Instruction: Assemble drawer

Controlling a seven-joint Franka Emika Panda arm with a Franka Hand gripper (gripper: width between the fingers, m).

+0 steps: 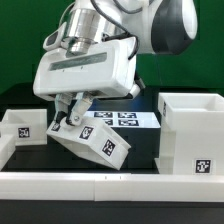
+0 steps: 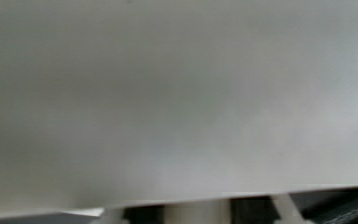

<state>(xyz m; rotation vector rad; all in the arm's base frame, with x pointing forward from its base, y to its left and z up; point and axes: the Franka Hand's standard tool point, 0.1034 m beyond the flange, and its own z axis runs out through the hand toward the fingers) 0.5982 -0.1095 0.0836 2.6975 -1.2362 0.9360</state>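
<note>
Gripper [image 1: 72, 108] clamps tilted tray [image 1: 97, 142] — seemingly by its wall — near casing [image 1: 190, 132].

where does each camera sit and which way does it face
Exterior view: off the arm, facing it across the black table; shows the claw gripping the tilted tray.
Wrist view: on the wrist, facing a close, blurred white surface; the claw is not clear.
Shared: probably that tilted tray.

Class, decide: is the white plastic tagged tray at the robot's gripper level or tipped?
Tipped: the white plastic tray, held by the gripper, slants against the black table, one corner lowest.
</note>
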